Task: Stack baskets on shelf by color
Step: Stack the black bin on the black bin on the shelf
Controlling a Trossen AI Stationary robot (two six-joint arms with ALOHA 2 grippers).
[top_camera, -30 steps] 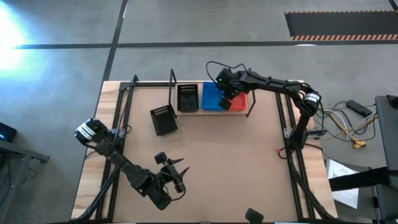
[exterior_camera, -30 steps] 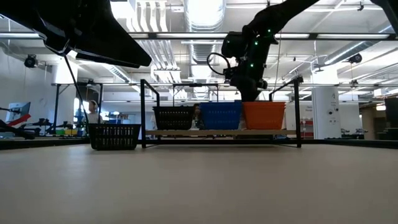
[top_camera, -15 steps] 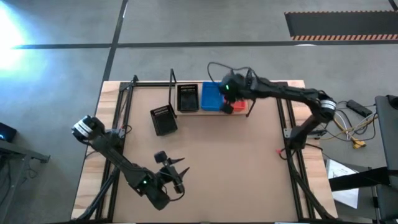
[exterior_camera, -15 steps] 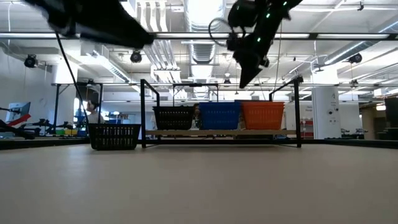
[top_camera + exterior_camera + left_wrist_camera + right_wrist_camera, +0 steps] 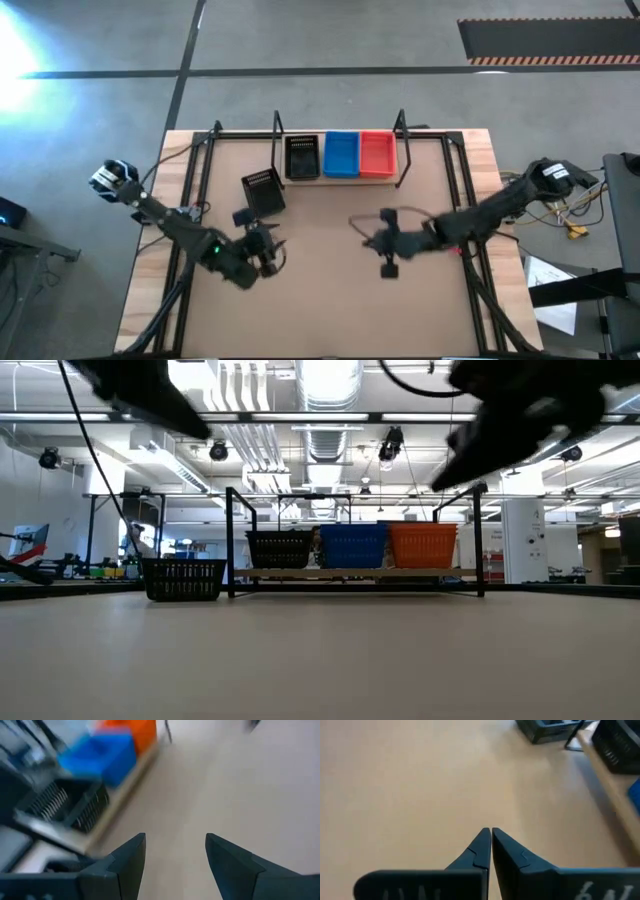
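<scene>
I am holding my left gripper (image 5: 268, 252) with fingers spread and empty, just beside the loose black basket (image 5: 263, 191), which is sitting off the shelf (image 5: 340, 179) near its black-basket end. My right gripper (image 5: 388, 262), pinched closed on nothing, is hanging farther from that basket.

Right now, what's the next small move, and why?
Probably the left gripper, open and empty, should move to the loose black basket lying on the table beside the shelf. The shelf already holds black, blue and red; the right gripper is shut and farther off.
</scene>
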